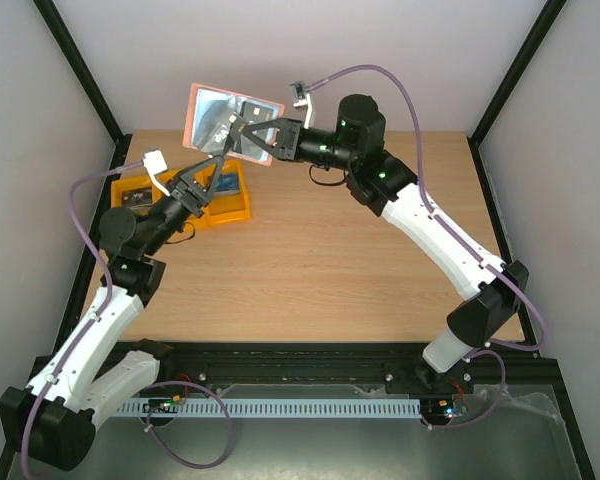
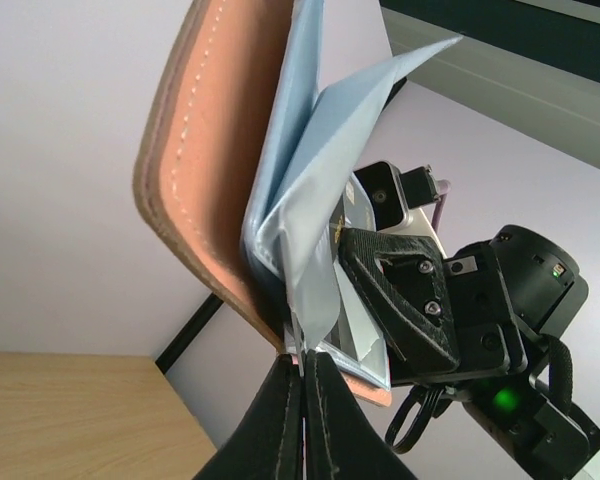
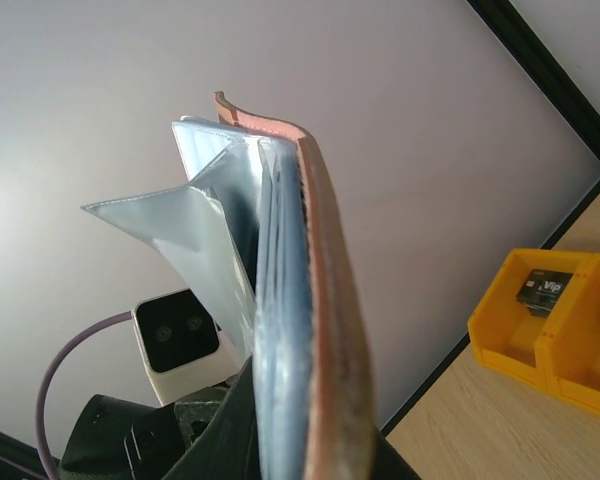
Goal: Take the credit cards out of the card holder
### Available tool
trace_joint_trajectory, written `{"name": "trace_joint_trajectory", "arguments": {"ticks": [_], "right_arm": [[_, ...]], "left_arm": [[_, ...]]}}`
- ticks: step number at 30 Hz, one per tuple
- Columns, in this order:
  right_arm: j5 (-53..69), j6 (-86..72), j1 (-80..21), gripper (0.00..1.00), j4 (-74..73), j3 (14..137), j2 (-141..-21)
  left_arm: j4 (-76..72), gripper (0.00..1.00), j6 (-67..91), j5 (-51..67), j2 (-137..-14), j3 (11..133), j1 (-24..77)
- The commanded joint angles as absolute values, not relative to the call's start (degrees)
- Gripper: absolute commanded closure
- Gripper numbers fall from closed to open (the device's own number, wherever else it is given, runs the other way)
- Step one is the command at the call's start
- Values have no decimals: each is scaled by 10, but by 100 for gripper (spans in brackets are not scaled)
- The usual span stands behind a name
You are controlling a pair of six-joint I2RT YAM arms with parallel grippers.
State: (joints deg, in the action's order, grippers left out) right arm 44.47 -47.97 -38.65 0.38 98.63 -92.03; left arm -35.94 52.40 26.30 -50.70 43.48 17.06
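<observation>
My right gripper (image 1: 252, 140) is shut on the card holder (image 1: 230, 120) and holds it upright in the air above the table's back left. It shows tan-brown outside (image 2: 195, 170) with pale blue-grey sleeves (image 2: 325, 160) fanned open; one sleeve flap (image 3: 165, 215) sticks out. My left gripper (image 1: 220, 158) is at the holder's lower edge. Its jaws (image 2: 305, 368) are shut on a thin pale edge that comes out of a sleeve, seemingly a credit card's edge. Most of that card is hidden. The right gripper's black finger (image 2: 400, 300) presses the holder's far side.
A yellow three-compartment tray (image 1: 235, 212) sits on the table under the left arm, holding a dark card (image 1: 135, 197) and a blue one (image 1: 227, 183). It also shows in the right wrist view (image 3: 500, 335) with a dark card (image 3: 540, 290). Black frame posts stand at the back corners.
</observation>
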Motion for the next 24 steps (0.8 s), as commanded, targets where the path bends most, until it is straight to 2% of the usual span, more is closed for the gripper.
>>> {"name": "trace_joint_trajectory", "arguments": {"ticks": [1, 9, 15, 21, 24], "right_arm": [[399, -474, -380, 98, 52, 1022, -904], [416, -496, -379, 98, 64, 1023, -918], [433, -451, -380, 98, -13, 1043, -927], [457, -447, -381, 98, -25, 1039, -928], [460, -445, -381, 98, -28, 1040, -927]], "left_arm": [[-352, 98, 527, 294, -502, 409, 172], [-373, 98, 524, 297, -501, 413, 173], [-387, 97, 530, 300, -504, 418, 172], [-399, 88, 518, 299, -510, 428, 173], [-394, 88, 519, 296, -511, 429, 172]]}}
